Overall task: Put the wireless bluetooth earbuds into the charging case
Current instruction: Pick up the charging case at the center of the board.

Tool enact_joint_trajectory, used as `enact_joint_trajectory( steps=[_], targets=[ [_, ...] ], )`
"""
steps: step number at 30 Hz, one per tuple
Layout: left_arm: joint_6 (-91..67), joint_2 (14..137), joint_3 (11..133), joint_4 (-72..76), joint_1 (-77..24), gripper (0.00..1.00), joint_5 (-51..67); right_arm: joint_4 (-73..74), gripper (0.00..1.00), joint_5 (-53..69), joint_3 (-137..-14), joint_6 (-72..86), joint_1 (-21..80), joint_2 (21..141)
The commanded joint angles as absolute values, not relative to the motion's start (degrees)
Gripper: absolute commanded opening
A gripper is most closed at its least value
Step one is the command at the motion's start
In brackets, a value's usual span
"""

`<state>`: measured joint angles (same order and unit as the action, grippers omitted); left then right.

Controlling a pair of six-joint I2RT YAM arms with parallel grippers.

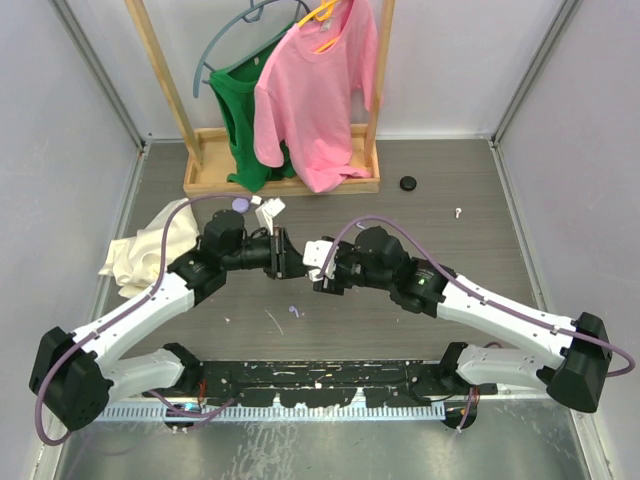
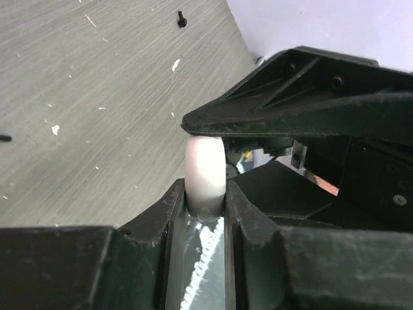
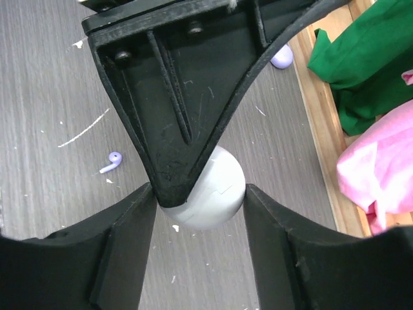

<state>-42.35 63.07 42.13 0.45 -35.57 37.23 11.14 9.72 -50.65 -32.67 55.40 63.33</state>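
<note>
The left tool (image 2: 205, 194) and right tool (image 3: 200, 206) both clamp the white charging case (image 3: 216, 190) above the tabletop (image 1: 480, 240), the left tool's finger masking much of it, while one lilac earbud (image 3: 113, 161) lies loose below, well short of the wooden rack (image 1: 205, 165).

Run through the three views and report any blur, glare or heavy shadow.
Top external: even soft light, sharp throughout, no hard shadows. Left wrist: the left gripper's fingers blurred and dark, a glare streak on the shiny rail between them, the white case soft. Right wrist: the right gripper's fingers blurred, the lilac earbud and table crisp.
</note>
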Motion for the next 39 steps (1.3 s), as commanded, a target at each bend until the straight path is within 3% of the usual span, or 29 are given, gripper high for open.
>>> enact_joint_trajectory(
  steps=[1, 9, 16, 22, 39],
  targets=[
    [-29.98, 60.13, 46.67, -5.34, -38.13, 0.12, 32.99, 6.42, 0.66, 9.11, -50.16, -31.1, 55.6, 58.61],
    [-12.65, 55.82, 49.17, -13.12, -43.46, 0.08, 21.31, 5.06, 0.78, 5.68, -47.62, -23.35, 55.63, 53.09],
    [2.27, 52.19, 50.93, -15.49, -48.15, 0.08, 13.11, 5.31, 0.84, 0.46, -48.4, -8.45, 55.63, 49.17],
    [16.3, 51.36, 50.23, -14.41, -50.9, 0.06, 8.93, 7.59, 0.95, -6.13, -51.49, 8.43, 55.59, 47.29],
    [50.81, 47.22, 35.78, 13.6, -57.64, 0.06, 1.61, 10.31, 0.92, -8.75, -55.18, 43.17, 55.63, 52.56]
  ],
)
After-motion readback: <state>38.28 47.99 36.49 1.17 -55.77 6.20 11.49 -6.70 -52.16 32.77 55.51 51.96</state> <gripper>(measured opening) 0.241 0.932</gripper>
